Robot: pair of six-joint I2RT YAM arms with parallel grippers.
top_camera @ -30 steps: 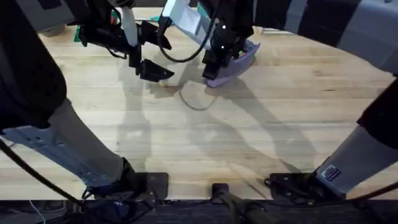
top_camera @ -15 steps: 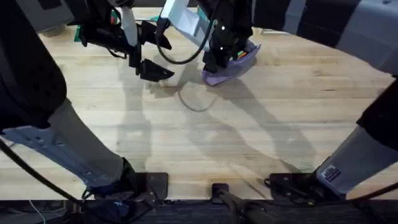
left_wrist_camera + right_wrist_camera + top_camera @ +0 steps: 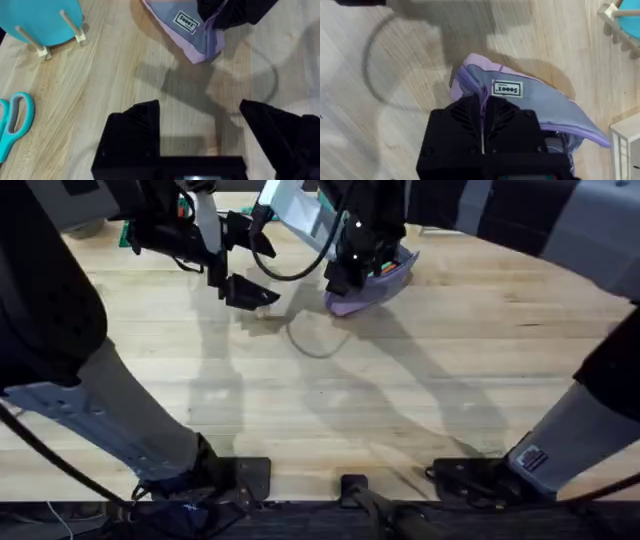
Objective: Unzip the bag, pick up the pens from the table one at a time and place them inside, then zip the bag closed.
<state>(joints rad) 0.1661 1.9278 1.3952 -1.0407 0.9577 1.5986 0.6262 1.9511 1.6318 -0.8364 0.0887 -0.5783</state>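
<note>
- The bag [image 3: 368, 288], a soft lavender-purple pouch with a small white label [image 3: 507, 89], sat at the far side of the table [image 3: 400, 400], one end lifted off the wood.
- Its zipper edge was pinched between black fingers, seen from the right wrist.
- Green and orange showed at its open far end.

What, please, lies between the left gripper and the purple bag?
In the left wrist view, bare shadowed table separates the left gripper from the bag.
</note>
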